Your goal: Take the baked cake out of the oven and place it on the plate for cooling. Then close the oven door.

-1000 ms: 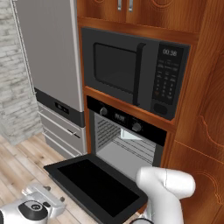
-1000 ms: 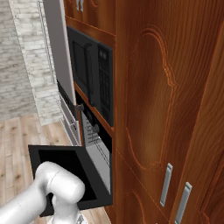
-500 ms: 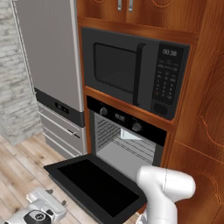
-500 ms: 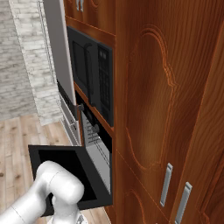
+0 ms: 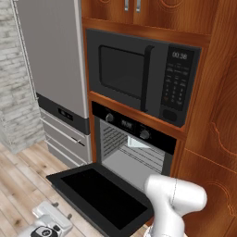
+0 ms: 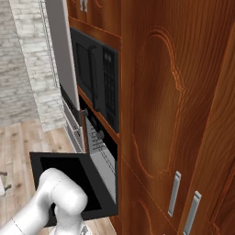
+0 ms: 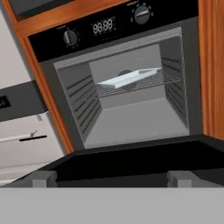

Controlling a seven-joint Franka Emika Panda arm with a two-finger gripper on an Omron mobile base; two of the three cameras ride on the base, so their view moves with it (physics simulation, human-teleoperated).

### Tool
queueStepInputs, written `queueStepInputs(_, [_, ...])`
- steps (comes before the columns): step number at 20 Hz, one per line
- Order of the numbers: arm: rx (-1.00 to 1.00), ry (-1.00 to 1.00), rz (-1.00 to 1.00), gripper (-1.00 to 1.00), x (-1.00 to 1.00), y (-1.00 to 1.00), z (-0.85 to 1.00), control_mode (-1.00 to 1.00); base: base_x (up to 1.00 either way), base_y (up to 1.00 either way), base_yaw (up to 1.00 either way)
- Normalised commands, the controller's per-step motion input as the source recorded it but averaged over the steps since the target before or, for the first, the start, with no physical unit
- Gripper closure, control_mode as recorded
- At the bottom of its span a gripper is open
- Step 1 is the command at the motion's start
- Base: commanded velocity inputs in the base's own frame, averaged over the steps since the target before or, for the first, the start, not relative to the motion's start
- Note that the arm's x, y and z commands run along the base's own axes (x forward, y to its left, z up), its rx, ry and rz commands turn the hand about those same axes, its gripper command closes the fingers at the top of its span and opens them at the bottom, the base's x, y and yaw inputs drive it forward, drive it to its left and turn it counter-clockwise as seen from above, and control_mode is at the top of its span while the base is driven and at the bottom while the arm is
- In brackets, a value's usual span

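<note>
The oven door (image 5: 99,199) is dropped open. A pale flat tray (image 7: 127,78), likely with the cake, is seen on the rack at the middle of the oven (image 7: 127,94). It looks stiff and light; its front edge should be gripped. The fingers (image 7: 111,178) are spread wide, with nothing held.

One oven (image 5: 134,148) is standing with one door (image 5: 99,196) hanging open, two knobs (image 7: 71,37) showing, and one tray (image 7: 127,78) sitting inside. One microwave (image 5: 139,76) and one fridge (image 5: 53,74) are standing nearby.
</note>
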Motion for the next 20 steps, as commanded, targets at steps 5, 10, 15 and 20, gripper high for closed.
queueStepInputs(5, [0.00, -0.02, 0.00, -1.00, 0.16, 0.00, -0.33, -1.00, 0.00, 0.00, 0.00])
queueStepInputs(10, [0.00, 0.00, 0.00, -1.00, 0.25, 0.00, -0.21, -1.00, 0.00, 0.00, 0.00])
queueStepInputs(15, [0.00, 0.00, 0.00, -1.00, 0.20, 0.00, -0.29, -1.00, 0.00, 0.00, 0.00])
queueStepInputs(20, [0.00, 0.00, 0.00, -1.00, 0.16, 0.00, -0.36, -1.00, 0.00, 0.00, 0.00])
